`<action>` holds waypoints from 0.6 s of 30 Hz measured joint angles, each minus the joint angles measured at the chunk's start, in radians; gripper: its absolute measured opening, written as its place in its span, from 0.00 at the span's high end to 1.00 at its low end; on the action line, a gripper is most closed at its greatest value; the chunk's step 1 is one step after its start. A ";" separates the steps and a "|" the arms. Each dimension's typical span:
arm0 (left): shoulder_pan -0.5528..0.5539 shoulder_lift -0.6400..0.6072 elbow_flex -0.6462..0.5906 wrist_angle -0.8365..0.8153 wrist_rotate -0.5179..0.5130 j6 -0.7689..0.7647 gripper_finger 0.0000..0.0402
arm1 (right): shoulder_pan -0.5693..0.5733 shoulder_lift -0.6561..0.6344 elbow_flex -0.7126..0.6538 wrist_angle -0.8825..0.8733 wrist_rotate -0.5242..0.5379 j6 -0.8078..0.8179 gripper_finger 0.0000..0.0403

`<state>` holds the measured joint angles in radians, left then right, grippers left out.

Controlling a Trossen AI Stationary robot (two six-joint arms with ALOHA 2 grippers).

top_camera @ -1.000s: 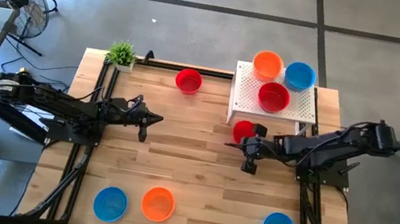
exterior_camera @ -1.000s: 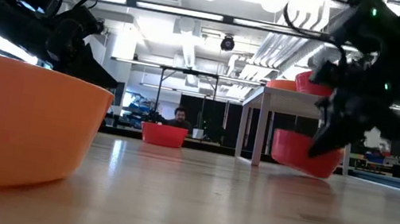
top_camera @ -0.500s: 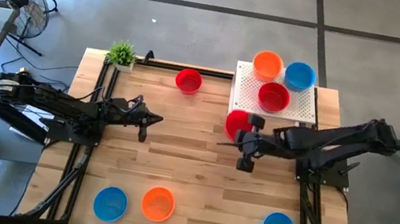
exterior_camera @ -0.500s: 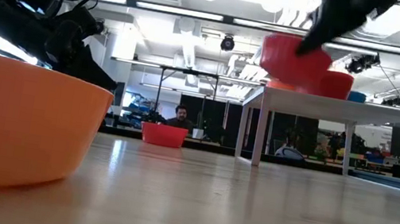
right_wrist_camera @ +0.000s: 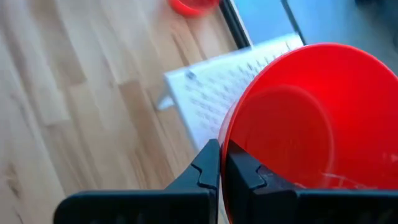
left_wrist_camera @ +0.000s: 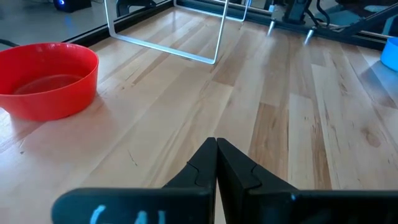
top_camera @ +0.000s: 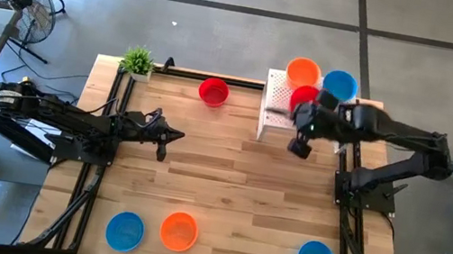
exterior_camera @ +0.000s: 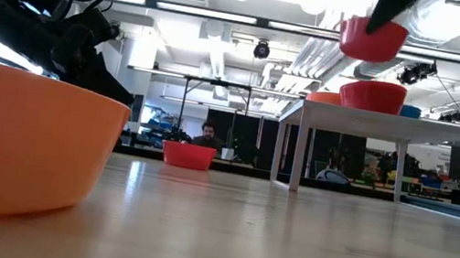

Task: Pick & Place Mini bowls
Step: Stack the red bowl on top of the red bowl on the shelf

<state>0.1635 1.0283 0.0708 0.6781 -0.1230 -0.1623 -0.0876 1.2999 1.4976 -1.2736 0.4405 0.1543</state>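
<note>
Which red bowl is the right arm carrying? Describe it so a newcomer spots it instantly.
Find the white perforated stand at the table's far right. On it sit an orange bowl, a blue bowl and a red one. The carried red bowl hangs in the air above them, its rim pinched in the right gripper: the only bowl resting on nothing.

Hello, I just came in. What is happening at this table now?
The right pincer is shut on the rim of a red mini bowl and holds it in the air above the white perforated stand. A second red bowl, an orange bowl and a blue bowl sit on the stand. The left pincer waits shut over the table.
</note>
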 joint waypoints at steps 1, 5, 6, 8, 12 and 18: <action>0.000 0.000 0.000 0.000 0.000 0.000 1.00 | -0.034 0.000 0.003 -0.014 -0.018 -0.005 1.00; 0.000 0.000 0.000 0.000 0.000 0.000 1.00 | -0.155 0.001 -0.009 -0.031 -0.099 -0.054 1.00; 0.000 0.000 0.000 0.000 0.000 0.000 1.00 | -0.179 0.004 -0.009 -0.029 -0.114 -0.067 1.00; 0.000 0.000 0.000 0.000 0.000 0.000 1.00 | -0.215 0.008 -0.009 -0.019 -0.141 -0.093 1.00; 0.000 0.000 0.000 0.000 0.000 0.000 1.00 | -0.274 0.009 -0.009 -0.013 -0.189 -0.128 1.00; 0.000 0.000 0.000 0.000 0.000 0.000 1.00 | -0.352 0.009 -0.015 -0.013 -0.244 -0.142 1.00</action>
<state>0.1632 1.0283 0.0709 0.6785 -0.1232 -0.1623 -0.4399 1.3089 1.4827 -1.2861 0.1967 0.0124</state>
